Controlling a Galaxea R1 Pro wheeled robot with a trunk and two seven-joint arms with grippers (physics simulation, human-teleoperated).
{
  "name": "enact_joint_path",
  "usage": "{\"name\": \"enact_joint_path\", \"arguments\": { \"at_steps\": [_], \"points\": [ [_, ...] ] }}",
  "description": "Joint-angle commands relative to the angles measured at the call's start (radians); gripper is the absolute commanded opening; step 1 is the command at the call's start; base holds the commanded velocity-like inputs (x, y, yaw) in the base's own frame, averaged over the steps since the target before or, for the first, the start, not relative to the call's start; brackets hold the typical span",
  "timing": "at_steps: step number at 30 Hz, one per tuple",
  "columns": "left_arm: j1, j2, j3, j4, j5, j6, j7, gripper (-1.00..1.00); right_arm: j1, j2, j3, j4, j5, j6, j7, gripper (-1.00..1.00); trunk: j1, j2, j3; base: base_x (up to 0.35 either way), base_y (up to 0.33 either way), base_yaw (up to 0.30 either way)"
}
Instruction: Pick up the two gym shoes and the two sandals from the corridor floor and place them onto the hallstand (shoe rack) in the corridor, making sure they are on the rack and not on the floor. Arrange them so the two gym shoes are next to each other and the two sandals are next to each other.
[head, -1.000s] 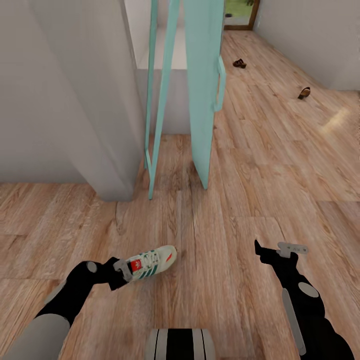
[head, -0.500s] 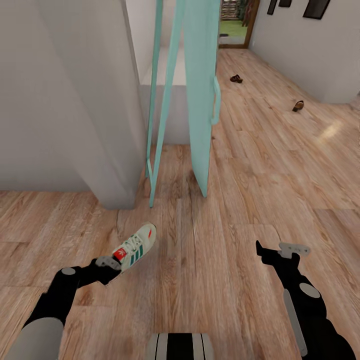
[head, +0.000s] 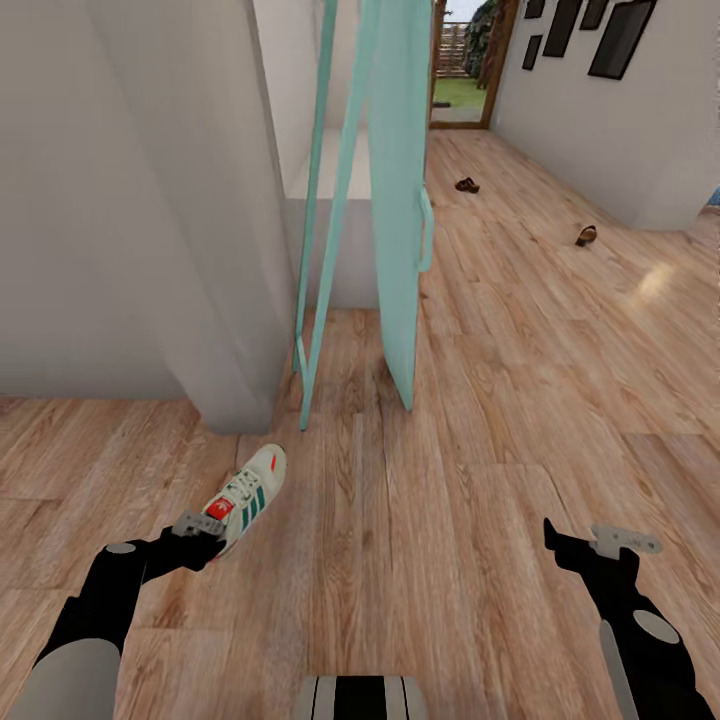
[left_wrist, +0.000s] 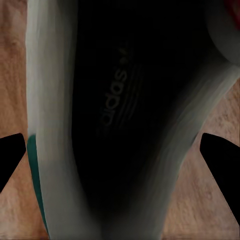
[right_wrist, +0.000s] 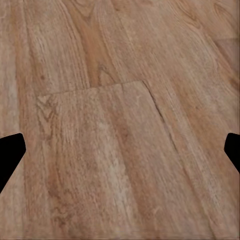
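white sneaker (head: 243, 497) with green stripes is pinched at the heel by the left gripper (head: 200, 528) fingers, low over the wood floor (head: 450, 520), toe pointing away and slightly right. right gripper (head: 598, 545) fingers spread wide, holding nothing. one sneaker, two sandals: one (head: 466, 185) far down the corridor, another (head: 586, 235) nearer, well apart.

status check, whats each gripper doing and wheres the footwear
Left gripper shut on gym shoe. Right gripper open over bare floor. Two sandals far down corridor. Teal door ajar ahead.
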Motion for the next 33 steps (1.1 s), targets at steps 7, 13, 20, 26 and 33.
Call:
{"name": "enact_joint_path", "arguments": {
  "at_steps": [7, 13, 20, 26, 33],
  "points": [
    [-0.001, -0.023, 0.018, -0.003, -0.005, 0.019, -0.006, -1.00, 0.025, 0.005, -0.004, 0.012, 0.038, 0.005, 0.001, 1.00, -0.003, 0.001, 0.026, 0.000, 0.000, 0.000],
    [-0.001, -0.030, 0.022, -0.002, -0.005, 0.037, -0.006, -1.00, 0.050, 0.009, -0.003, 0.053, 0.093, -0.021, 0.001, 1.00, -0.006, 0.003, 0.050, 0.000, 0.000, 0.000],
    [-0.001, -0.034, 0.023, 0.010, -0.002, 0.040, -0.006, -1.00, 0.052, 0.011, -0.001, 0.048, 0.099, -0.028, 0.001, 1.00, -0.009, 0.004, 0.077, 0.000, 0.000, 0.000],
    [-0.001, -0.047, 0.023, 0.056, 0.000, 0.039, 0.084, -1.00, 0.052, 0.012, -0.001, 0.037, 0.099, -0.029, 0.001, 1.00, -0.012, 0.006, 0.103, 0.000, 0.000, -0.020],
    [-0.001, -0.055, 0.023, 0.057, 0.000, 0.039, 0.087, -1.00, 0.052, 0.012, -0.001, 0.041, 0.099, -0.030, 0.001, 1.00, -0.015, 0.007, 0.141, 0.000, 0.000, -0.064]
  ]
}}
